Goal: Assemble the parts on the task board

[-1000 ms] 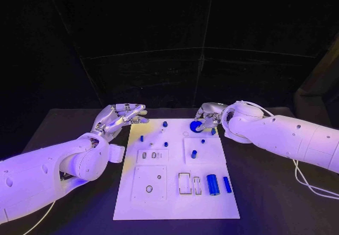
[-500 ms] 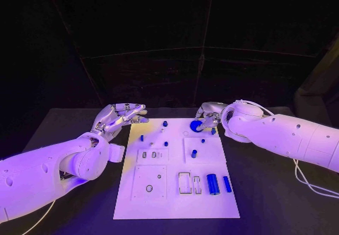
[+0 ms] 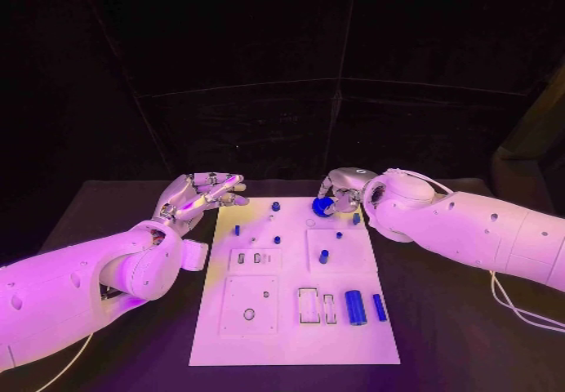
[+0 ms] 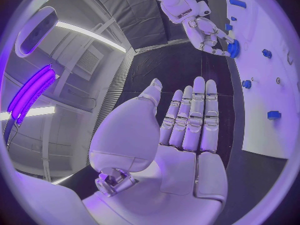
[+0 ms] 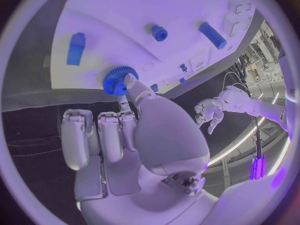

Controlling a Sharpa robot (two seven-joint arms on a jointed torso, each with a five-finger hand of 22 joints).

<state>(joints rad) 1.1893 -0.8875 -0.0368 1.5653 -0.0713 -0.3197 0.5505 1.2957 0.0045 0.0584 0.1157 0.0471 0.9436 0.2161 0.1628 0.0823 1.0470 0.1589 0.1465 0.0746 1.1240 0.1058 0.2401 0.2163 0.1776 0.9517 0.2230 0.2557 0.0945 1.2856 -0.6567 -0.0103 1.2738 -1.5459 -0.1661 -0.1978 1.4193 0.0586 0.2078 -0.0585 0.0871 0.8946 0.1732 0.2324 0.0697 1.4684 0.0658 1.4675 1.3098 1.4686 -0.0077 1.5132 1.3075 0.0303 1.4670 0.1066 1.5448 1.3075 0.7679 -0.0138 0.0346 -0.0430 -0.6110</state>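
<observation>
Black worktop (image 3: 106, 204) and a dark curtained backdrop frame the white task board (image 3: 295, 343) in front of me. My right hand (image 3: 341, 189) pinches a small blue toothed gear (image 3: 322, 207) between thumb and fingertip, the other fingers curled loosely behind it, and holds the gear over the board's far edge. It looks lifted off the surface, though I cannot tell that for sure.

I judge this to be the carry step: the gear is picked and wants a seat. Just beyond my fingertips in the right wrist view lies a faint round outline (image 5: 148, 66) on the board; if that is its place, the next move calls for lowering the gear flat and centred over it, teeth clear of my fingers (image 5: 128, 80), before I let go.

Farther out from the gear, short blue pegs (image 3: 276, 207) stand near the far edge, with more further down the board (image 3: 322, 256). At the near end, well away from my right hand, two blue cylinders (image 3: 354, 307) lie beside rectangular slots (image 3: 307, 305).

My left hand (image 3: 200, 196) hovers beside the board's far left corner, fingers straight and apart, holding nothing.

The right wrist view shows the gear's teeth and my pinch plainly; the head view gives only a blue spot there. The left wrist view shows my open palm (image 4: 187, 150) and, across the board, the right hand with the gear from the side.
</observation>
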